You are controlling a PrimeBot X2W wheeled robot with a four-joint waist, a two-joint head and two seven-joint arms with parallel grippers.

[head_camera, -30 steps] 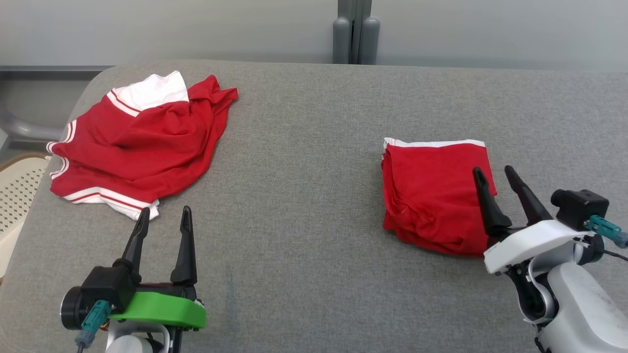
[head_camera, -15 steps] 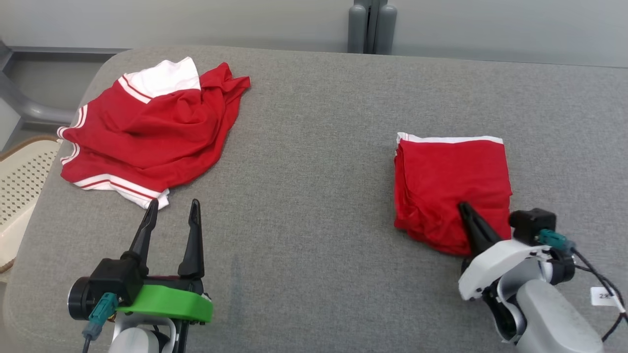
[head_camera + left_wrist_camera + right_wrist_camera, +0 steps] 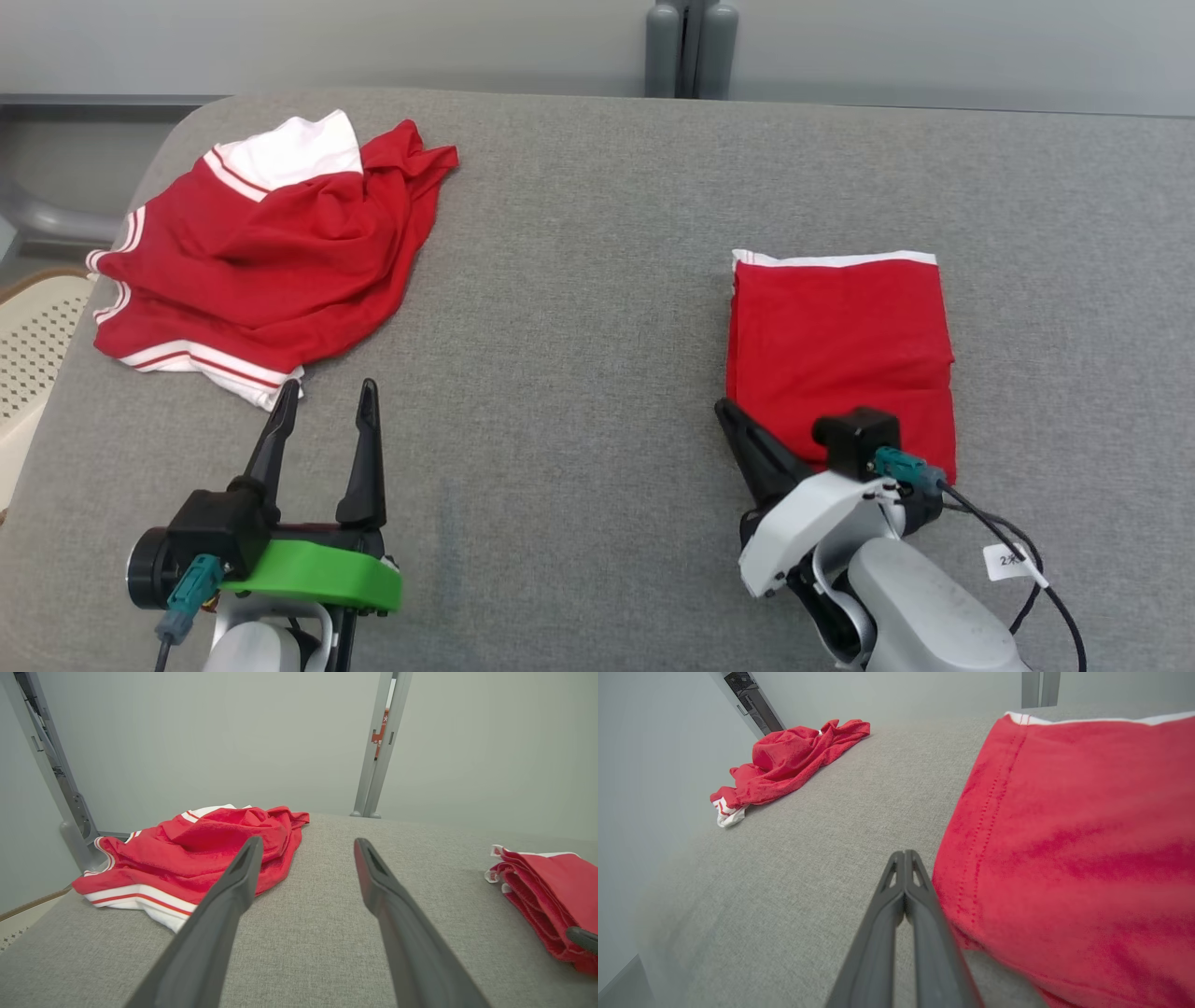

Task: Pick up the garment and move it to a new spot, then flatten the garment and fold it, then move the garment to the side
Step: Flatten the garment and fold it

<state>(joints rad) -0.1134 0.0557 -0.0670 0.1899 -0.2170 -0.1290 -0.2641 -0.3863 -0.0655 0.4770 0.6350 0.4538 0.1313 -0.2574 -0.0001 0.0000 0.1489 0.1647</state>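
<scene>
1. Counter: grey fabric top.
2. Folded garment: red rectangle, white band along far edge, lying flat.
3. Right hand: fingers pressed together, at the folded garment's near-left corner.
4. Crumpled garment: red, white-striped; well left of the folded garment, farther back.
5. Left hand: fingers spread, empty; well left of the folded garment, nearer.

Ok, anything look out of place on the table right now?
Only the crumpled red and white garment at the far left, bunched near the edge of the grey padded table. The folded red garment lies flat.
</scene>
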